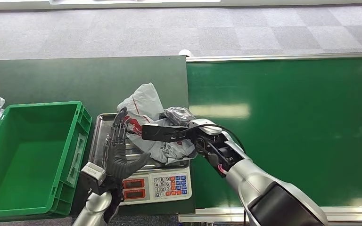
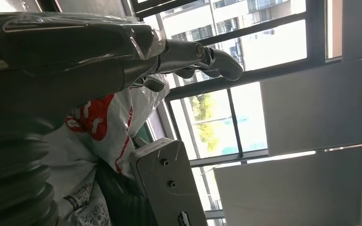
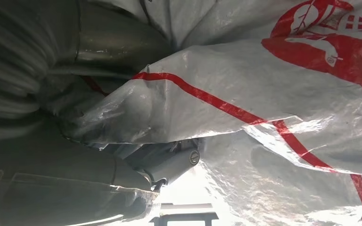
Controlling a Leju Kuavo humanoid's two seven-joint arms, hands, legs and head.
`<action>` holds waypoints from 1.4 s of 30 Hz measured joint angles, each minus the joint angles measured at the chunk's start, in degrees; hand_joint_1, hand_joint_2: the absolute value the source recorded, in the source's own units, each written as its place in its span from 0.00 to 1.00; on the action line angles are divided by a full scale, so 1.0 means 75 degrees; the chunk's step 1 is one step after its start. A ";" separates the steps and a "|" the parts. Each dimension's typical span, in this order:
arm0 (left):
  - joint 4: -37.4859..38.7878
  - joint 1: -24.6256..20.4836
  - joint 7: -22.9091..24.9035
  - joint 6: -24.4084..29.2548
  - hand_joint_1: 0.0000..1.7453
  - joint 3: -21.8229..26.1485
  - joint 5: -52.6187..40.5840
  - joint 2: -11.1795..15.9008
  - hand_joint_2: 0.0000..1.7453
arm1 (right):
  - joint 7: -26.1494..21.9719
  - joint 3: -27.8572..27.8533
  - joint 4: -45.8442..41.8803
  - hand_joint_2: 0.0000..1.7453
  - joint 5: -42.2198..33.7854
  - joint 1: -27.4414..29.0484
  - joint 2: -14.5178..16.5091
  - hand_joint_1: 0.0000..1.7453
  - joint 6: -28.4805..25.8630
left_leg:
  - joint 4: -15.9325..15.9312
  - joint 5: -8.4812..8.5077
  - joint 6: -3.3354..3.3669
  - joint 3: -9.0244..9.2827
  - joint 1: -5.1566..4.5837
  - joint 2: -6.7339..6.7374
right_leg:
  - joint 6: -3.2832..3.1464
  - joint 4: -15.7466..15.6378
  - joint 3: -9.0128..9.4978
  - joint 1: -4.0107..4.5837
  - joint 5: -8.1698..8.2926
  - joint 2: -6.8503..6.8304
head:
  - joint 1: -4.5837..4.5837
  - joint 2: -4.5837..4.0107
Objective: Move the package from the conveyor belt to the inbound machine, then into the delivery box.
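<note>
Crinkled white plastic package (image 1: 153,127) gripped by right hand (image 1: 188,133); left hand (image 1: 120,150) fingers apart.

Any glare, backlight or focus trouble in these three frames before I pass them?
Head view: sharp, with a pale glare patch on the conveyor belt. Left wrist view: bright windows backlight the left hand, darkening it. Right wrist view: the package sits very close, its plastic shiny, the right hand in shadow.

white package (image 1: 146,120) red-printed; green box (image 1: 28,150)
</note>
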 joint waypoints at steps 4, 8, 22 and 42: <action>0.0107 -0.0108 0.0000 -0.0060 0.00 -0.0003 -0.0007 -0.0017 1.00 | -0.0081 -0.0072 0.0056 1.00 -0.0135 0.0050 0.0038 1.00 0.0481 | 0.0000 0.0000 0.0000 0.0002 0.0000 0.0001 | 0.0000 0.0000 0.0001 0.0000 0.0000 0.0000 | -0.0001 0.0000; 0.0266 -0.0287 0.0000 -0.0123 0.00 -0.0001 -0.0009 -0.0049 1.00 | -0.0563 -0.0334 0.0085 1.00 -0.0648 0.0146 0.0076 0.96 0.1035 | 0.0000 0.0000 0.0000 0.0004 0.0000 0.0002 | 0.0000 0.0000 0.0003 0.0000 0.0000 0.0001 | 0.0001 0.0000; 0.0498 -0.0400 0.0000 -0.0125 0.00 -0.0011 -0.0013 -0.0077 1.00 | -0.0799 -0.1308 0.0121 1.00 -0.1547 0.0441 0.0128 0.00 0.1236 | 0.0000 0.0000 0.0000 0.0004 0.0000 0.0007 | 0.0000 0.0000 0.0002 0.0000 0.0000 0.0002 | 0.0001 0.0000; 0.0516 -0.0400 0.0000 -0.0096 0.00 -0.0073 -0.0008 -0.0076 1.00 | -0.0825 -0.1816 0.0129 1.00 -0.1754 0.0604 0.0093 0.00 0.1323 | 0.0000 0.0000 0.0000 0.0004 0.0000 0.0006 | 0.0000 0.0000 0.0002 0.0000 0.0000 0.0002 | 0.0001 0.0000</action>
